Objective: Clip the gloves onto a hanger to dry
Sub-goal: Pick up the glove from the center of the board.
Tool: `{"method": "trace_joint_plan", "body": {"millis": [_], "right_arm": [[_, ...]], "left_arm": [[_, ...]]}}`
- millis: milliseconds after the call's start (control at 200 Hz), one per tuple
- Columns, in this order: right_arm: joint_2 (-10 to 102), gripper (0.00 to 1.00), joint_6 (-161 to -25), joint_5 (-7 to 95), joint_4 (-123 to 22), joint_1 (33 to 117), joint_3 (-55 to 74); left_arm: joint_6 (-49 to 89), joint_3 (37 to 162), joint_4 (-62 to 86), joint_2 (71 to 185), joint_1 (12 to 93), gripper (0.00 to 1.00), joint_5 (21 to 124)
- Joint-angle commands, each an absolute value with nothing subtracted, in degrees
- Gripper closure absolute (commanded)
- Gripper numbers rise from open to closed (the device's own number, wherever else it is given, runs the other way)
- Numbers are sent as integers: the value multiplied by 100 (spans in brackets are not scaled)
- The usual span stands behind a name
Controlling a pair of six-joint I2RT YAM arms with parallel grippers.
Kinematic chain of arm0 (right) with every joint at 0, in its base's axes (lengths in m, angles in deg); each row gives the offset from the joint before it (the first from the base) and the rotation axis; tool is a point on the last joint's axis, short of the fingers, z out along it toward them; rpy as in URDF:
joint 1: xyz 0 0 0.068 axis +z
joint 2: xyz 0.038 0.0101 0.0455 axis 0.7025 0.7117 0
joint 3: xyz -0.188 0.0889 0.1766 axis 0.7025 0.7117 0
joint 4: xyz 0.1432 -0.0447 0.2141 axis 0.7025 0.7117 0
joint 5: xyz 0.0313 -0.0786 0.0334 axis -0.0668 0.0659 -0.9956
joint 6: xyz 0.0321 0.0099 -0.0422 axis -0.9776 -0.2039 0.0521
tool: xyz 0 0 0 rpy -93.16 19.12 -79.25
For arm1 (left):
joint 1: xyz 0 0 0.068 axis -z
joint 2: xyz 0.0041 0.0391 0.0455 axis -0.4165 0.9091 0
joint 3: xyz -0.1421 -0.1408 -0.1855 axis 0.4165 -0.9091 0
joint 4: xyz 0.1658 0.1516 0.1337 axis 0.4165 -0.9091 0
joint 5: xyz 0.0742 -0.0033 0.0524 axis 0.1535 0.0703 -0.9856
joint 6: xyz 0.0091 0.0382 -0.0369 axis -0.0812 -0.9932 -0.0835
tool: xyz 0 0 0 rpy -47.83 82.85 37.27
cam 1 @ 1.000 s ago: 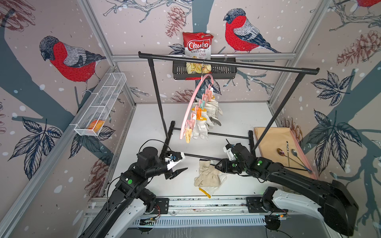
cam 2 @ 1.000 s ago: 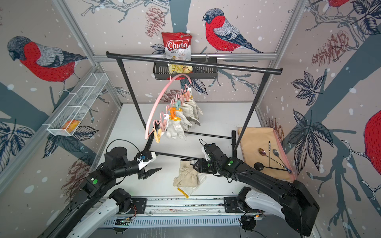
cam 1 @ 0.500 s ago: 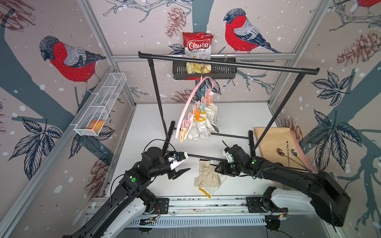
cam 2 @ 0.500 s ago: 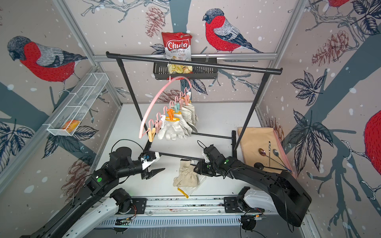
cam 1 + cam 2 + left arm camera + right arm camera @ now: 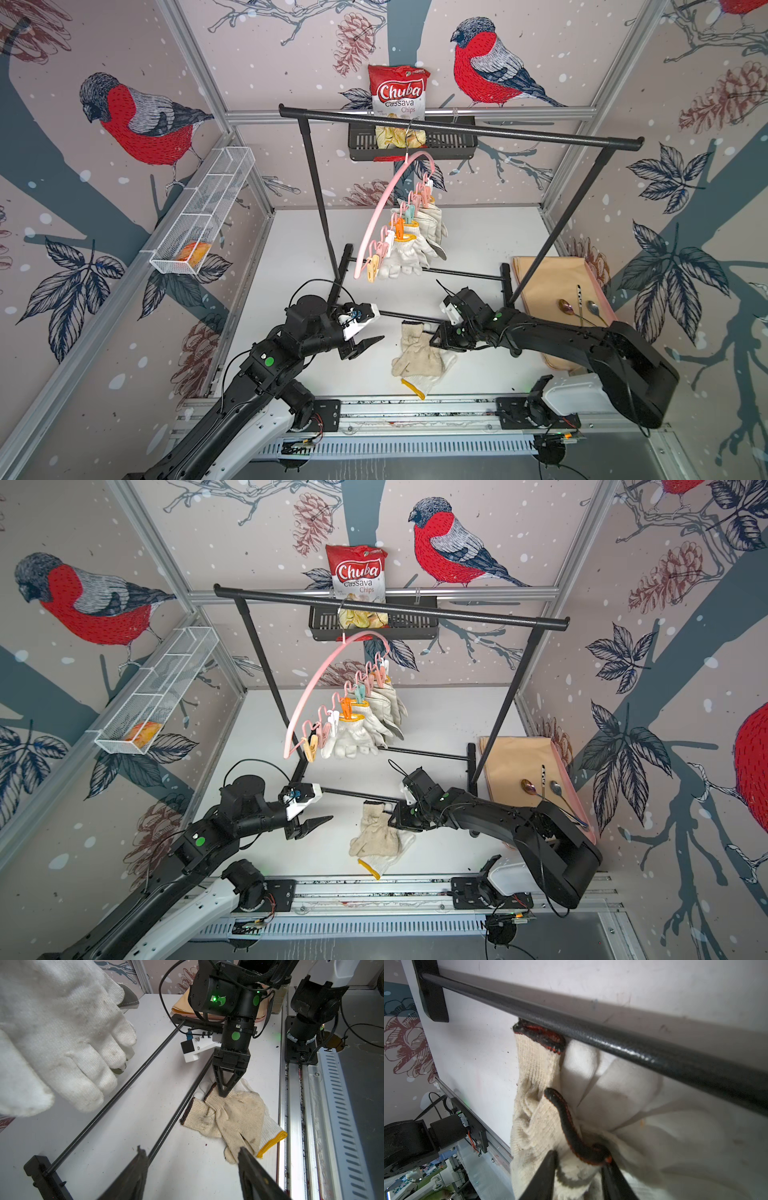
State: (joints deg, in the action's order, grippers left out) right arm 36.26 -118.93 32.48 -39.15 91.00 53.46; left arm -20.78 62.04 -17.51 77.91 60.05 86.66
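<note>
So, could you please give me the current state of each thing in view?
Hanger, hooked on the rack, tilted.
Hung gloves, clipped, dangling.
Table gloves, heaped, unclipped.
Left end effector, open, empty.
Right end effector, closing on a cuff of the table gloves.
Chips bag, upright in the basket.
Spoons, lying on the cloth.

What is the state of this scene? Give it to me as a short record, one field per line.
hanger: pink, hooked on the black rack
clipped gloves: several, hanging from its pegs
loose gloves: cream ones over a yellow-cuffed one, on the table
left end effector: open, empty, beside the pile
right end effector: closing on a cream glove at its dark-edged cuff
</note>
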Motion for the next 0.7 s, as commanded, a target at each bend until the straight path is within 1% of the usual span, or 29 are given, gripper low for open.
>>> {"method": "trace_joint_plan", "body": {"millis": [0, 135, 275, 395, 520, 695], "right_arm": [[3554, 77, -11806, 3236, -3935, 9097, 5309], [3147, 88, -11822, 3461, -3696, 9109, 5258], [2464, 92, -11893, 3624, -3468, 9155, 5176], [1970, 93, -11714, 3879, -2988, 9327, 4881], [1540, 93, -11181, 4226, -2515, 9679, 4305], [972, 93, -10273, 4908, -2590, 10476, 3690]], "left_arm": [[-1985, 6276, -1573, 7795, 6021, 33, 8591], [-1728, 6312, -1483, 7759, 6021, 33, 8608], [-1142, 6439, -1256, 7712, 6021, 34, 8799], [-536, 6546, -1003, 7654, 6020, 34, 8950], [177, 6604, -619, 7653, 6021, 36, 9243], [1673, 6157, 777, 7710, 6021, 45, 10017]]}}
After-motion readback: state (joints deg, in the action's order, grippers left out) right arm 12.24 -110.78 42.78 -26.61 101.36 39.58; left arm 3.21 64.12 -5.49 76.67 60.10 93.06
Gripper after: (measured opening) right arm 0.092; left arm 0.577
